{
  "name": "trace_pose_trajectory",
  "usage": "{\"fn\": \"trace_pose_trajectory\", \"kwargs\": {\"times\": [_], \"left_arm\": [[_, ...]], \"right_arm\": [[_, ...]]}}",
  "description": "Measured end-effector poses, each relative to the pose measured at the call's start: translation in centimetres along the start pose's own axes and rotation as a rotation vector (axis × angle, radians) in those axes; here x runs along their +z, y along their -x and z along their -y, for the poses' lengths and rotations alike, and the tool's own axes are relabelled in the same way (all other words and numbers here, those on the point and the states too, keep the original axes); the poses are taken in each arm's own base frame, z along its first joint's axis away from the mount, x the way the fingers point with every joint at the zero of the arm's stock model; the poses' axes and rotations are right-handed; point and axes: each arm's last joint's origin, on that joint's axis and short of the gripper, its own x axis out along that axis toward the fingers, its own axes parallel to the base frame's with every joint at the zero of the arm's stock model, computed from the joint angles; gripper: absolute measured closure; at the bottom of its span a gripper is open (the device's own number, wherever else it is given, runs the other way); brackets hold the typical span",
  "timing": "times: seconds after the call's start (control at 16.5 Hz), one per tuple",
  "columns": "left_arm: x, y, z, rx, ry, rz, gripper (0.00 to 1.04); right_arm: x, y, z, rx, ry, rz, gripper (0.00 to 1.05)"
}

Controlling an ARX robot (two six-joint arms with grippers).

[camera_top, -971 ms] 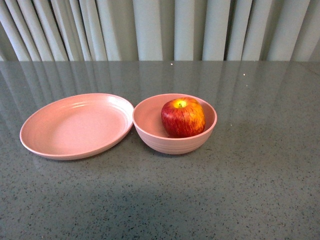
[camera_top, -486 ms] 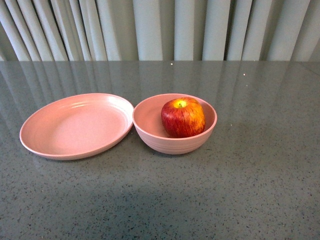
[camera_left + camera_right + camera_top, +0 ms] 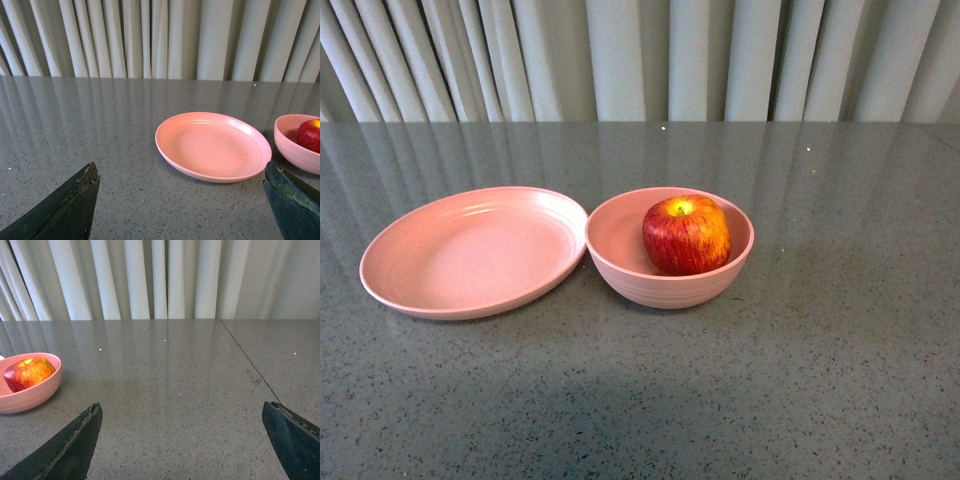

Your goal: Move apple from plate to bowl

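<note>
**In the bowl near the counter's middle: the apple at rest, transfer judged complete**

Near the middle of the grey speckled counter point(image 3: 840, 380), the apple point(image 3: 686, 234) sits upright inside the bowl point(image 3: 620, 262), its yellow-green stem dip facing up and its red flank close against the bowl's right inner wall. The plate point(image 3: 470, 250) lies just beside the bowl, toward the counter's left edge; its rim meets or all but meets the bowl's rim, and which of the two cannot be told. The plate carries nothing. A pale pleated curtain point(image 3: 640, 60) hangs behind the counter's far edge.

Neither arm appears in the front view. In the left wrist view, the left hand point(image 3: 182, 200) shows two dark fingertips point(image 3: 75, 205) spread wide apart with nothing between them; the plate point(image 3: 212, 146) and a part of the bowl point(image 3: 292, 150) with the apple point(image 3: 310, 135) lie well ahead of it. In the right wrist view, the right hand point(image 3: 187, 440) is likewise spread wide and empty, with the bowl point(image 3: 30, 395) and apple point(image 3: 29, 373) off to one side, well apart from its fingertips point(image 3: 80, 440).

Step in hand, as a judgement: the placing is done and both hands stand clear of the bowl. The next move calls for no further grasp, only that the arms keep away from the bowl and plate so the apple is not disturbed.
</note>
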Motion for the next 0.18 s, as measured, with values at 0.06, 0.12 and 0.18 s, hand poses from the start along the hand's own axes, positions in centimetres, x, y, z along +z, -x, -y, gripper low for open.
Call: {"fn": "trace_pose_trajectory", "kwargs": {"times": [0.06, 0.12, 0.18], "left_arm": [[0.00, 0.00, 0.00, 0.000, 0.000, 0.000, 0.07], [0.00, 0.00, 0.00, 0.000, 0.000, 0.000, 0.07], [0.00, 0.00, 0.00, 0.000, 0.000, 0.000, 0.07]], "right_arm": [[0.00, 0.00, 0.00, 0.000, 0.000, 0.000, 0.07], [0.00, 0.00, 0.00, 0.000, 0.000, 0.000, 0.07], [0.00, 0.00, 0.00, 0.000, 0.000, 0.000, 0.07]]}}
